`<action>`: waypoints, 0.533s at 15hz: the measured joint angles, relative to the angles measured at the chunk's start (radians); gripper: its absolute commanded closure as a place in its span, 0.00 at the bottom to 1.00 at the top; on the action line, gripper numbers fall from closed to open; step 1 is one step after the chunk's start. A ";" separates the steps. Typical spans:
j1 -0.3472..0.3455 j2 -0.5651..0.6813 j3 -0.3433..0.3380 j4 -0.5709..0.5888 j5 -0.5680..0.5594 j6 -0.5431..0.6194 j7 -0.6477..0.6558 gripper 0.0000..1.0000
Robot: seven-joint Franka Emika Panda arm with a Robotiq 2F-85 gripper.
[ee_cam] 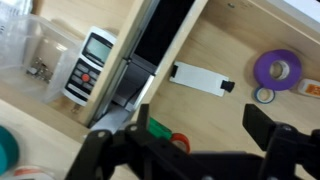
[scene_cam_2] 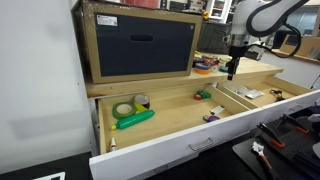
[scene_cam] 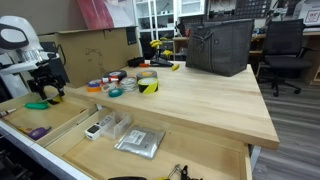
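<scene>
My gripper (ee_cam: 205, 140) is open and empty, and hovers over the wooden floor of an open drawer. A small green and red object (ee_cam: 165, 135) lies on the drawer floor just by one finger. In both exterior views the gripper (scene_cam: 45, 90) (scene_cam_2: 231, 72) hangs above the drawer, with the green object (scene_cam: 38, 104) (scene_cam_2: 203, 96) below it. A purple tape roll (ee_cam: 277, 70), a small ring (ee_cam: 264, 95) and a white strip with a black end (ee_cam: 198, 78) lie further off in the same drawer.
A white handheld device (ee_cam: 88, 65) (scene_cam: 95, 128) and a plastic bag (scene_cam: 138, 142) lie in the neighbouring compartment, past a divider. Tape rolls (scene_cam: 148, 83) and a black bin (scene_cam: 218, 45) stand on the table top. The open drawer also holds a tape roll and a green bottle (scene_cam_2: 133, 119).
</scene>
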 measured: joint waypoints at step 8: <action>-0.109 -0.070 -0.144 0.047 0.194 0.000 -0.104 0.00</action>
